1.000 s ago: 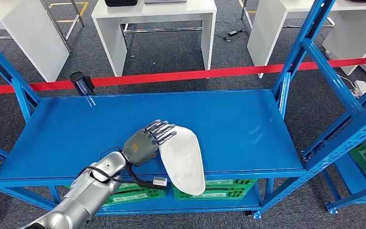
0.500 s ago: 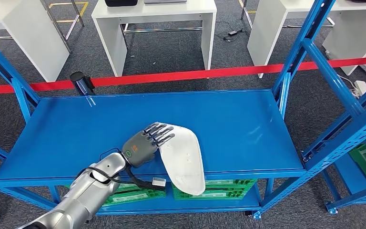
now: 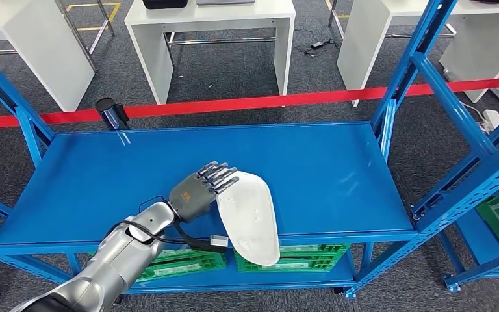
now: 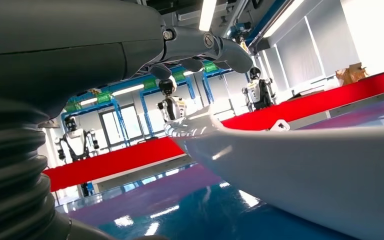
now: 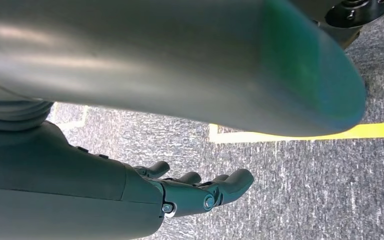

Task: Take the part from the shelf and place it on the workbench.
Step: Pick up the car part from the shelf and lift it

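The part (image 3: 250, 211) is a long white curved shell lying on the blue shelf (image 3: 123, 169), with its near end jutting past the front edge. My left hand (image 3: 200, 190) is at the shell's far left end, fingers spread over its rim. In the left wrist view the fingers (image 4: 200, 44) hover just above the white part (image 4: 305, 165), with a gap showing between them, so nothing is gripped. My right hand (image 5: 200, 192) hangs above the grey carpet, fingers loosely apart and holding nothing.
Blue uprights (image 3: 406, 68) frame the shelf on both sides. Green crates (image 3: 182, 263) sit on the tier below. A red barrier tape (image 3: 266, 102) runs behind the rack, with white tables (image 3: 214, 26) beyond. A yellow floor line (image 5: 300, 134) crosses the carpet.
My left forearm has pushed slightly forward and the hand has edged a little farther over the part's end. The white part has not moved.
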Motion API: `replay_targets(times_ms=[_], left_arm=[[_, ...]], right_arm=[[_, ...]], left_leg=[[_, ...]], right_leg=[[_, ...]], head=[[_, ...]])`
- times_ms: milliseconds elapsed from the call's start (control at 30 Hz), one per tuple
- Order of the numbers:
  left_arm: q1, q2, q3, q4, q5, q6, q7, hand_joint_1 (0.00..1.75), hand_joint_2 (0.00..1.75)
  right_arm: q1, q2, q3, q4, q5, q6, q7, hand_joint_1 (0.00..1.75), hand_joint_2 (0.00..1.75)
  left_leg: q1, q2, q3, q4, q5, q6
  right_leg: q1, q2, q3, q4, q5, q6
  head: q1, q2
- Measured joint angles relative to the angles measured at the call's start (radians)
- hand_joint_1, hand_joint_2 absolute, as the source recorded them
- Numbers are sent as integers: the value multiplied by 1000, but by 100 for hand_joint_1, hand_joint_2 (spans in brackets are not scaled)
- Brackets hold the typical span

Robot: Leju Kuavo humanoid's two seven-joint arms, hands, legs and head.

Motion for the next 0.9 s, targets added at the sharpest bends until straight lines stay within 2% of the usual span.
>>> replay_targets(times_ms=[400,900], left_arm=[[-42,-34,-4,62,8,0,-31,0,175],[-64,-84,-19,120,7,0,-20,0,175]], right_arm=[[-1,0,1,0,4,1,9,0,0],[-1,3,2,0,4,0,16,0,0]], left_leg=[[0,0,0,0,0,0],[0,0,0,0,0,0]], right_leg=[[0,0,0,0,0,0],[0,0,0,0,0,0]], head=[[0,0],[0,0]])
